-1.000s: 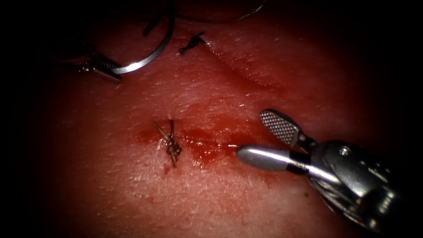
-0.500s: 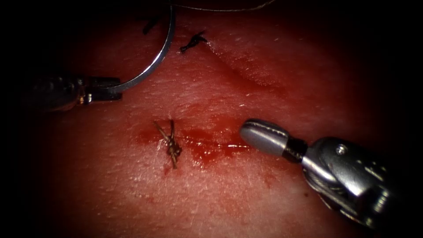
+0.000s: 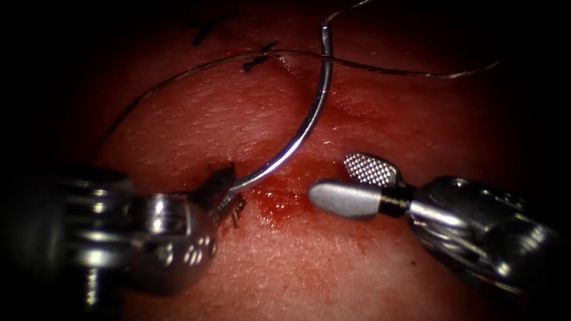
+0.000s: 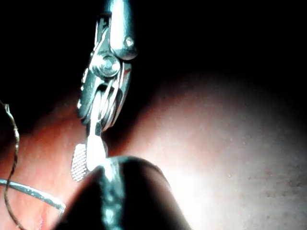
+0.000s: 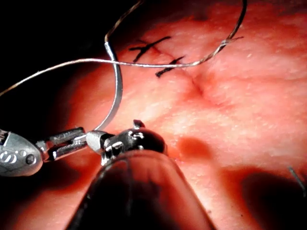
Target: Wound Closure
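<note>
Nearest the endoscope, the left tool (image 3: 223,191) has its jaws clenched on the curved needle (image 3: 309,116) near one end — the arc rises clear above the tissue (image 3: 297,261), not in it. Just right of those jaws, over the red fluid (image 3: 279,202) along the cut (image 3: 285,195), the right tool (image 3: 351,184) stands parted, grasping nothing. Beyond both jaws, thread (image 3: 380,68) crosses the needle's far end, passing older stitches (image 3: 259,58).

Surgical practice bench: sutured tissue (image 3: 369,261), curved needle (image 3: 309,119).
</note>
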